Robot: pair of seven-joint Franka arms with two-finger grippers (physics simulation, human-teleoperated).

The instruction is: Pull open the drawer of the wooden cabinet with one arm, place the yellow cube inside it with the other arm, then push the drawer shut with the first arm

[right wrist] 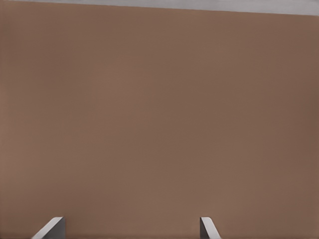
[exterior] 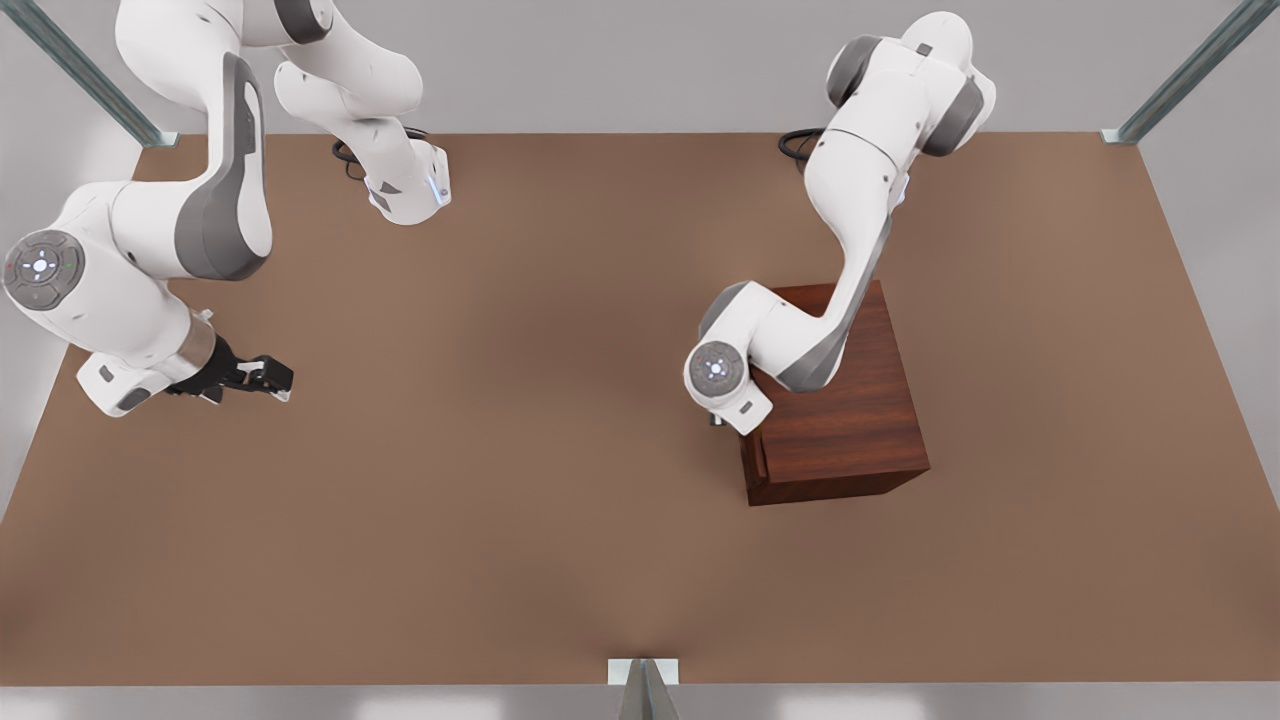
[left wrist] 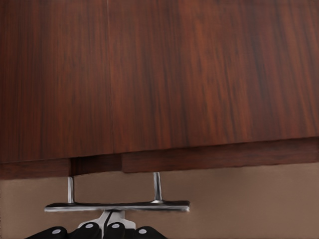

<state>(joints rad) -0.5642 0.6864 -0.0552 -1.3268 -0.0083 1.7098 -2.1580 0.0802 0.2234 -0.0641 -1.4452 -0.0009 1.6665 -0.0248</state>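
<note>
Wooden cabinet (exterior: 850, 400) seen at front view's right, dark reddish grain. Drawer (left wrist: 209, 158) judged shut or barely open; silver handle (left wrist: 117, 205) pressed from outside by closed left gripper (left wrist: 110, 223), at cabinet front. Push-shut step judged in hand: straight push needed. Right gripper (exterior: 262, 378) spread wide, empty, waits well apart from cabinet.

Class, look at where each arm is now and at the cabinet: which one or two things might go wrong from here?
1. The left gripper sits at the silver handle of the drawer, which looks nearly shut; the closed fingers might slip off when pushing.
2. The wooden cabinet stands loose on the table, so a push might shove it along.
3. The right gripper waits open, holding nothing.
</note>
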